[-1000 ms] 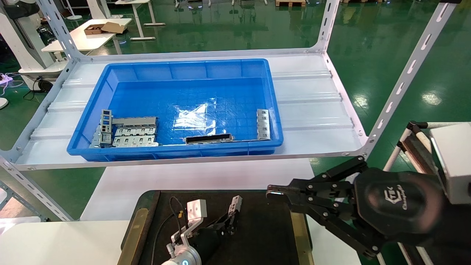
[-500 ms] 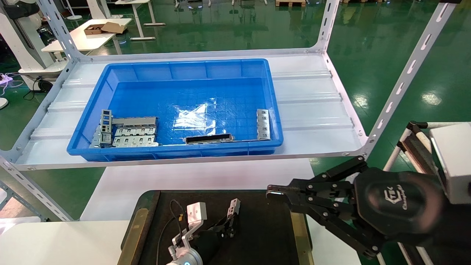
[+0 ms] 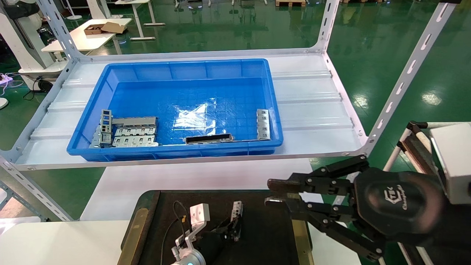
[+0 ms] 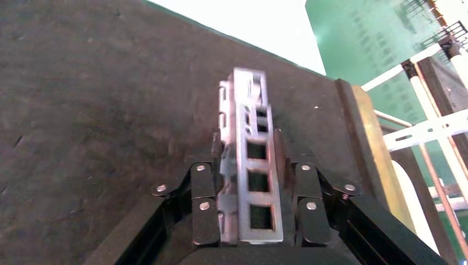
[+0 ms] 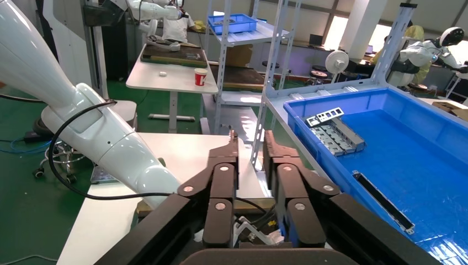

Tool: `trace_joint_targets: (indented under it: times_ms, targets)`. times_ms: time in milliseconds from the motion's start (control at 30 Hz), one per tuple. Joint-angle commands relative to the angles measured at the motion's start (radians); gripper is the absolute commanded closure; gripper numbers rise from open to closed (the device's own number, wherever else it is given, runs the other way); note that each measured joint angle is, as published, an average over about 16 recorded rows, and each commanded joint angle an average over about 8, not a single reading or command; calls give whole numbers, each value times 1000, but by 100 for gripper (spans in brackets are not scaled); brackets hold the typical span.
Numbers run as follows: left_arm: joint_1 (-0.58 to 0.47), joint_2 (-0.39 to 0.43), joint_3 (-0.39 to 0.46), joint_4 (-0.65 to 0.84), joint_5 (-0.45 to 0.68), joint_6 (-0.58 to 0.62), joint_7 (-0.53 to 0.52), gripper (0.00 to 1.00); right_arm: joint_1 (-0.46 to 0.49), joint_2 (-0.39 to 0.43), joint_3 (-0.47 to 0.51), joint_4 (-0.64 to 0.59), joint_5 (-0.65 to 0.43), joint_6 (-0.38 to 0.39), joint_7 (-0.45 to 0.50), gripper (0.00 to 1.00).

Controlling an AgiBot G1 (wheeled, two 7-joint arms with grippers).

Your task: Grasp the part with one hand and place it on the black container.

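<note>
the ladder-cut strip (image 4: 248, 182) is clamped in the left gripper (image 4: 251, 204), low over the black tray (image 3: 265, 228). the right gripper (image 3: 274, 191) is held beside the tray, fingers narrowly parted.

Bright, even overhead lighting throughout. White glare patch on the floor of the blue bin (image 3: 191, 117), more sheen along the white shelf (image 3: 312, 106) and on the glossy green floor (image 3: 386, 48) beyond the worktop's far edge. Matte black container (image 3: 268, 224) at the near edge, almost no reflection, only soft faint shadows. Right gripper (image 3: 270, 191) large and slightly soft up close. Shelf posts straight near the frame edges. Part (image 4: 248, 176) sharp in the left wrist view, background washed out.
</note>
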State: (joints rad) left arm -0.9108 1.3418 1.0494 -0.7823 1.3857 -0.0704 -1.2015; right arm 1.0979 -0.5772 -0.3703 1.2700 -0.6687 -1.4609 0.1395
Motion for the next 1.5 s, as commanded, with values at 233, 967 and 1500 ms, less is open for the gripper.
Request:
trace_joint_targets:
  times_ms: [233,967,1500]
  targets:
    - [-8,-59,44,-95,-10,-7,33,0,0,0,0,0,0,0,0,0]
    - [-52,-519,22,-570,-11,310,204,0,0,0,0,0,0,0,0,0]
    - [-102,-678,-190,-564,-329,770,642,0,0,0,0,0,0,0,0,0]
